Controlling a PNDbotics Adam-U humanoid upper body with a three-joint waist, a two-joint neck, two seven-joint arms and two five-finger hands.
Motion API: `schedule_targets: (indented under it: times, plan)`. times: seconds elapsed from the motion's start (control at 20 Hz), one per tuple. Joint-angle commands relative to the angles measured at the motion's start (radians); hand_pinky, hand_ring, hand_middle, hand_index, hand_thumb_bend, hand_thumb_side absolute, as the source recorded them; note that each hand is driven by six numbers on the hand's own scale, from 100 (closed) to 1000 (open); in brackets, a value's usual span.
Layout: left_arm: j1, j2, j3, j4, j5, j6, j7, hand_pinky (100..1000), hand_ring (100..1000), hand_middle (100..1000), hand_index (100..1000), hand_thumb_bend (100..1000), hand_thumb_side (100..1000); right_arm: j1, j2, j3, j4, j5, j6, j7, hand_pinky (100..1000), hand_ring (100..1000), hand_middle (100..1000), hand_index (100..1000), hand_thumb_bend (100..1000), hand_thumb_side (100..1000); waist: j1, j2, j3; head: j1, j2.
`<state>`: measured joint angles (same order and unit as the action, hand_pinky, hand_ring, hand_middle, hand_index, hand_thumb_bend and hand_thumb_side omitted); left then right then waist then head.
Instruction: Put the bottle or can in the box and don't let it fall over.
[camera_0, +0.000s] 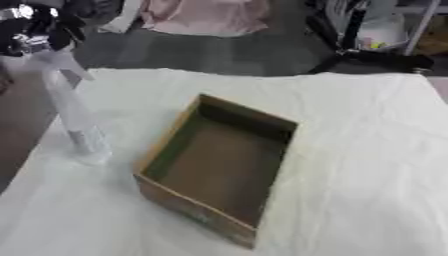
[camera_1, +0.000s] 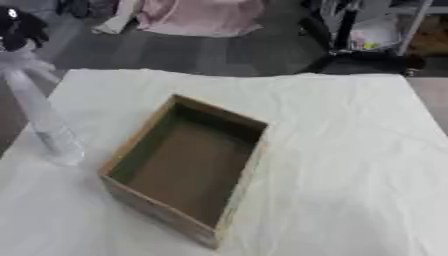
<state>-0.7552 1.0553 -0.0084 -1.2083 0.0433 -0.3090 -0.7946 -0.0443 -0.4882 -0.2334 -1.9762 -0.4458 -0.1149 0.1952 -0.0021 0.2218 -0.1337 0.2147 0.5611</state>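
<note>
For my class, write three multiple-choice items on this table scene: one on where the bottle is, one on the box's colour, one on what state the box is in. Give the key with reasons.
1. Where is the clear bottle?
A. inside the box
B. left of the box, on the white cloth
C. on the floor

2. What colour is the box?
A. brown
B. blue
C. red

3. What state is the box in?
A. closed with a lid
B. tipped on its side
C. open-topped and empty

Key: B, its base rests on the cloth beside the box, with the left hand at its top; A, the walls look like brown cardboard; C, the bare bottom shows.
</note>
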Motion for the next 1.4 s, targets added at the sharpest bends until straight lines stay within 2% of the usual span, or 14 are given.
schedule_targets:
  times: [0.05, 0.45, 1.4]
  plan:
    - [-0.005, 0.043, 0.015, -0.002, -0.007, -0.011, -0.018, 745, 765, 750, 917, 234, 734, -0.007, -0.019, -0.007, -0.024, -0.004, -0.004, 0.004, 947, 950, 1000, 934, 423, 448, -0.001, -0.011, -0.002, 0.004, -0.001]
    - [0.009, 0.045, 0.012, -0.008, -0.005, -0.020, -0.043, 740, 760, 750, 912, 230, 666, -0.007, -0.015, -0.007, -0.024, -0.003, -0.004, 0.004, 947, 950, 1000, 934, 423, 448, -0.003, -0.008, -0.001, 0.006, -0.001]
    - [0.018, 0.042, 0.004, -0.008, -0.018, -0.055, -0.112, 716, 748, 745, 877, 230, 357, -0.006, -0.011, -0.009, -0.024, -0.005, -0.003, 0.004, 948, 951, 1000, 935, 421, 452, -0.005, -0.005, -0.004, 0.010, -0.001]
